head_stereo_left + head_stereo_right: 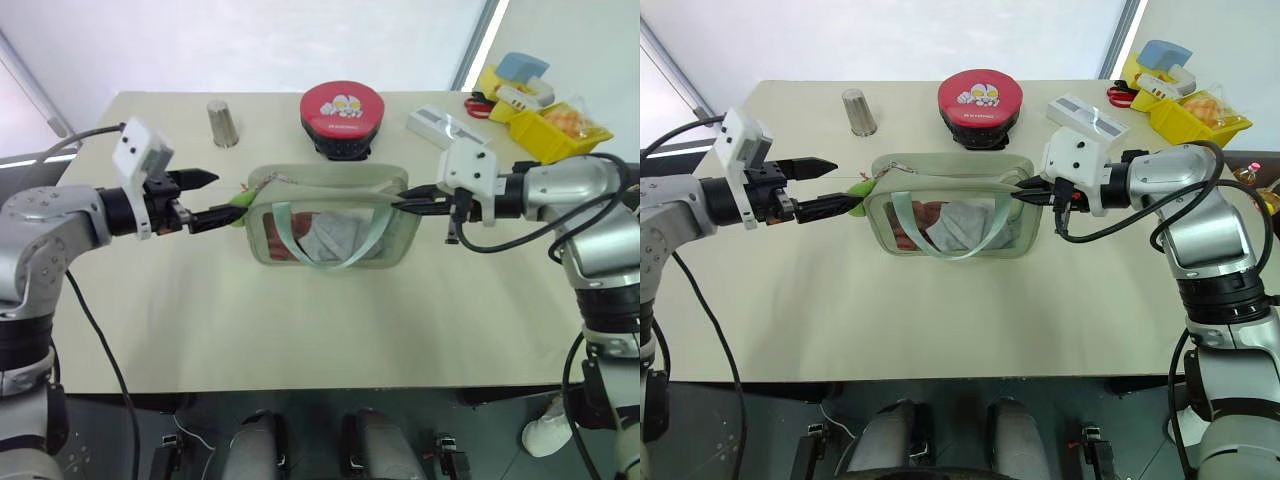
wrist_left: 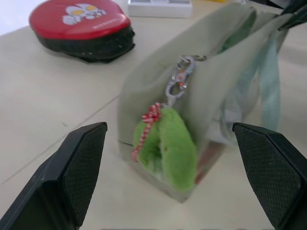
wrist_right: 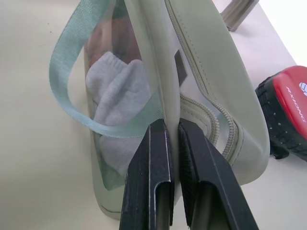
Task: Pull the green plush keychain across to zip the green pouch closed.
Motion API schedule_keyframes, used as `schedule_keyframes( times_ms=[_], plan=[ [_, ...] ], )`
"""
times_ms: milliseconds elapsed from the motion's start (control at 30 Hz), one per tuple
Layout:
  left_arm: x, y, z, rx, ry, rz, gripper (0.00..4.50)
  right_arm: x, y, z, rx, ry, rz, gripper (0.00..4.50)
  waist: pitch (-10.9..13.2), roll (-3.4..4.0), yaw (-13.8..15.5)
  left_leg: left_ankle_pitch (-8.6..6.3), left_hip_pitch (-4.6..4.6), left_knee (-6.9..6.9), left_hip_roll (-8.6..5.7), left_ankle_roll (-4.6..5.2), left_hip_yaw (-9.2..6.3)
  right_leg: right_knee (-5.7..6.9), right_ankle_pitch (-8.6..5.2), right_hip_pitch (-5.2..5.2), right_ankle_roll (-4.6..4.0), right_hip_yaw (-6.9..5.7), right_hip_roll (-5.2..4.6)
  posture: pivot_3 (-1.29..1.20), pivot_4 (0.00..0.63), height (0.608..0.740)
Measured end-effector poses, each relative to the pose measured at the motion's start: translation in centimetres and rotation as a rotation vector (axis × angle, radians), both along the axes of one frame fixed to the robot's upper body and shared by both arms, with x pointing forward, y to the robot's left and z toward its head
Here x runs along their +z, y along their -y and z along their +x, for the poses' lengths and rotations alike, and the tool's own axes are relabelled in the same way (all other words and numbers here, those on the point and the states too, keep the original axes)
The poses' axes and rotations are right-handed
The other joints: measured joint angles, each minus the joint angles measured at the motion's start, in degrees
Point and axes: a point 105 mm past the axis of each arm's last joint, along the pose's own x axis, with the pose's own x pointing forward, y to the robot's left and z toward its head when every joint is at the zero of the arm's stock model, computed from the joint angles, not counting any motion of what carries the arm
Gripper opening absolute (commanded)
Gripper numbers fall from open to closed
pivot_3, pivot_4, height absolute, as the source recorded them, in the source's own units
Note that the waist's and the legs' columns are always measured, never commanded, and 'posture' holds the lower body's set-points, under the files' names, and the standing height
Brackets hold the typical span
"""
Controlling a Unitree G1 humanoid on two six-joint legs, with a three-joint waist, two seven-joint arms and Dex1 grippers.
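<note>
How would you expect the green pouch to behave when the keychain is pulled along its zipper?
The green pouch looks soft and thin-walled, so it would probably buckle or slide. The right gripper, shut on its end wall, likely steadies it. The green plush keychain dangles from a clip, so it would probably swing.

Green pouch (image 1: 330, 215): matt soft cloth/leatherette body w/ stitched seams, clear glossy plastic window facing the cam; woven strap (image 3: 72, 96), smooth. White contents (image 3: 117, 96) look like knit cloth. Green plush keychain (image 2: 165, 146) between left fingers (image 2: 67, 177): fuzzy pile, red/white checked ribbon, shiny metal clasp (image 2: 178, 82). Finger pads: black, fine-textured rubber/plastic. Red case (image 1: 342, 108): glossy lid. Cup (image 1: 222, 122): brushed metal. Table (image 1: 300, 320): matt, smooth.
</note>
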Motion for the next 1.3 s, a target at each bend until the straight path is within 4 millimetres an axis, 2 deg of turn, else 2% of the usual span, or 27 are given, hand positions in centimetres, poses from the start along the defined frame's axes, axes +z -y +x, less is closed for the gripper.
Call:
schedule_keyframes(
  times_ms=[100,133,167,267,333,400,433,567,733,833,933,1000,1167,1267,1300],
  plan=[
    [-0.8,-0.2,-0.2,-0.002,-0.022,0.017,4.5,0.0,-0.1,0.0,0.002,0.0,0.004,0.03,0.0,0.0,0.0,0.0,0.0,0.0,0.0,0.0,0.0,0.0,0.0,0.0,0.0,0.0,0.0,0.0,0.15,0.74],
    [-1.1,-0.2,-0.2,-0.003,-0.03,0.023,3.96,0.0,-0.1,0.0,0.001,-0.001,0.005,0.0,0.0,0.0,0.1,0.0,0.0,0.0,0.0,0.0,0.0,0.0,0.0,0.0,0.0,0.0,0.0,0.0,0.15,0.74],
    [-1.5,-0.1,-0.2,-0.006,-0.04,0.032,3.75,0.0,-0.1,0.0,0.0,-0.002,0.006,0.0,0.0,0.0,0.1,0.0,0.0,0.0,-0.01,0.0,0.0,0.0,0.0,0.0,0.0,0.0,-0.01,0.0,0.15,0.74],
    [-2.7,-0.2,-0.1,-0.002,-0.053,0.058,2.26,0.1,-0.4,0.1,0.003,-0.005,0.012,0.0,0.0,0.0,0.1,0.0,0.0,0.0,-0.01,0.0,0.0,0.0,0.0,0.0,0.0,0.0,0.0,0.0,0.15,0.74],
    [-3.0,-0.4,0.1,0.007,-0.059,0.044,1.46,0.1,-0.6,0.2,0.003,-0.01,0.022,0.0,0.0,0.0,0.1,0.0,0.0,0.0,-0.01,0.0,0.0,0.0,0.0,0.0,0.0,0.0,0.0,0.0,0.15,0.74],
    [-3.2,-0.5,0.5,0.017,-0.052,0.023,0.38,0.1,-0.6,0.2,-0.001,-0.014,0.024,0.0,0.0,0.0,0.2,0.0,0.0,0.0,-0.01,0.0,0.0,0.0,0.0,0.0,0.0,0.0,-0.01,0.0,0.15,0.74],
    [-3.5,-0.6,0.8,0.029,-0.055,0.01,0.03,0.1,-0.6,0.2,-0.002,-0.014,0.024,0.0,0.0,0.0,0.2,0.0,-0.01,0.0,-0.02,0.0,0.0,-0.01,0.0,0.0,0.0,0.0,-0.01,0.0,0.15,0.74],
    [-3.9,-0.6,1.6,0.043,-0.058,-0.014,0.03,0.3,-0.8,0.2,0.002,-0.011,0.023,0.0,0.0,0.0,0.2,0.0,-0.01,0.0,-0.02,0.0,0.0,-0.01,0.0,0.0,0.0,0.0,0.0,0.0,0.15,0.74],
    [-2.2,-0.4,1.7,0.027,-0.033,-0.013,0.03,0.3,-0.8,0.2,0.002,-0.012,0.022,0.0,0.0,0.0,0.2,0.0,-0.01,0.0,-0.01,0.0,0.0,0.0,0.0,0.0,0.0,0.0,0.0,0.0,0.15,0.74],
    [0.0,-0.5,1.3,-0.002,-0.005,-0.019,0.03,0.3,-0.8,0.2,0.002,-0.012,0.022,0.0,0.0,0.0,0.2,0.0,-0.03,0.0,-0.01,0.0,-0.02,-0.01,0.0,0.0,0.0,-0.01,0.0,0.0,0.15,0.74],
    [3.4,0.5,1.1,-0.051,0.085,-0.035,0.03,0.3,-0.7,0.2,0.002,-0.01,0.022,0.0,0.0,0.0,0.4,0.0,-0.02,0.02,-0.03,0.0,-0.02,-0.01,0.0,0.02,0.0,-0.01,0.0,0.0,0.15,0.74],
    [4.4,1.5,1.1,-0.086,0.122,-0.039,0.03,0.3,-0.7,0.3,0.002,-0.009,0.023,0.0,0.0,0.0,0.4,0.0,-0.02,0.02,-0.05,0.0,-0.02,-0.01,0.0,0.04,0.0,0.0,-0.01,0.0,0.15,0.74],
    [1.7,4.9,1.9,-0.172,0.11,0.02,0.03,0.3,-1.0,0.3,0.005,-0.007,0.031,0.0,0.0,0.0,0.3,0.0,-0.01,0.04,-0.08,0.0,-0.02,0.0,0.0,0.04,0.0,0.0,0.02,0.0,0.15,0.74],
    [0.7,5.4,2.8,-0.171,0.15,0.103,0.03,0.1,-1.2,0.4,0.008,-0.009,0.032,0.0,0.0,0.01,0.0,0.0,-0.01,0.04,-0.08,0.0,0.01,-0.01,0.0,0.02,0.0,0.01,0.06,0.0,0.15,0.74],
    [0.8,5.4,3.0,-0.168,0.167,0.119,0.31,0.2,-1.2,0.4,0.007,-0.007,0.032,0.0,0.0,0.01,0.1,0.0,-0.01,0.03,-0.08,0.0,0.0,-0.01,0.0,0.02,0.0,0.01,0.06,0.0,0.15,0.74]
  ],
)
